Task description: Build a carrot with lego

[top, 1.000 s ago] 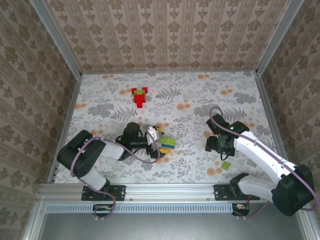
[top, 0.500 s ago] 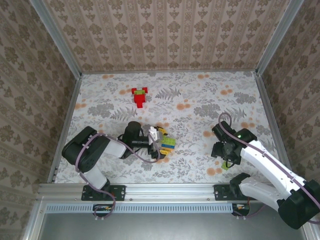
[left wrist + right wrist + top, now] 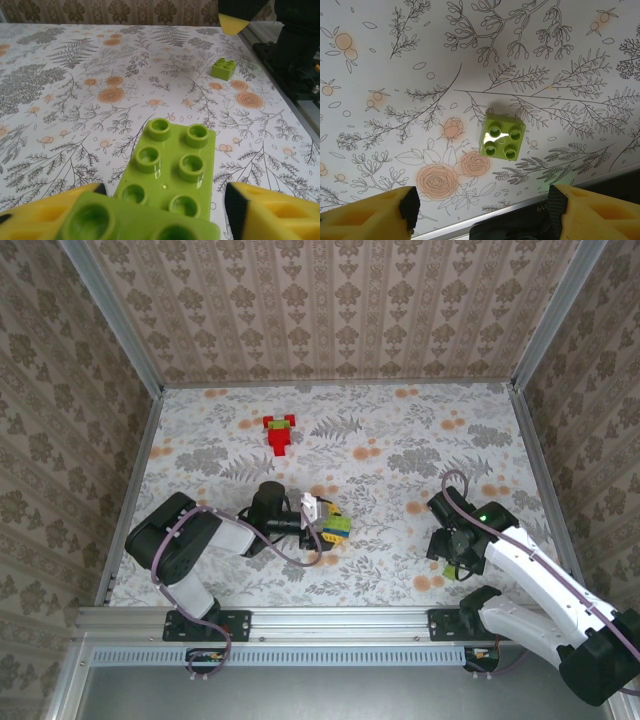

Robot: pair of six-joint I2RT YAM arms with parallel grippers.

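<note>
Lego bricks, green, yellow and blue, sit bunched together on the flowered tabletop in the top view. They are a little to the front of its middle, right at the tip of the left fingers. A red lego piece with a green bit on it lies well apart, towards the back wall. The right fingers point down at the tabletop near the front right corner.

From the left wrist, an oblong green brick with six studs lies flat between the two yellow left fingers. A second green brick sits over its near end. The fingers flank this pair closely, with a thin gap on the right side; whether they pinch it I cannot tell. Farther off, a small green square brick rests alone on the tabletop, with a yellow fingertip of the right arm hanging above it.

From the right wrist, the small green square brick lies four studs up, close to the tabletop's front edge. The right fingers are spread wide, one at each lower corner, apart from the brick and holding nothing.
</note>
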